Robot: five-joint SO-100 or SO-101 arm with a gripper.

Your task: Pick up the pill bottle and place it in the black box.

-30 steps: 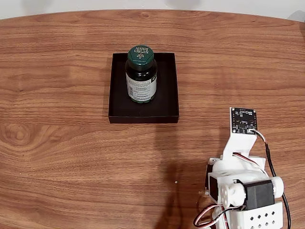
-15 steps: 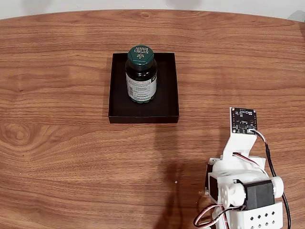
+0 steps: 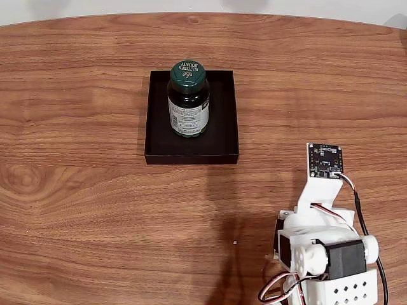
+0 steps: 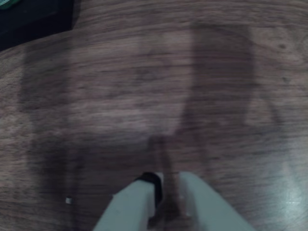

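Standing upright inside the black box (image 3: pixel 219 136), toward its far wall in the fixed view, the pill bottle (image 3: pixel 188 99), well apart from the jaws and up-left of them. Nearly shut and holding nothing in the wrist view, the jaws (image 4: pixel 166 185), low over bare wood surface (image 3: pixel 89 210), a corner of the box at upper left, far ahead.

Your fixed view is bright, evenly lit and sharp; you can read the cap print on the pill bottle (image 3: pixel 188 98). A soft shadow falls on the wooden table (image 3: pixel 76 210) left of the arm (image 3: pixel 321 254). Your wrist view is dimmer, blurred throughout, with broad overlapping shadows and faint glare at lower right.
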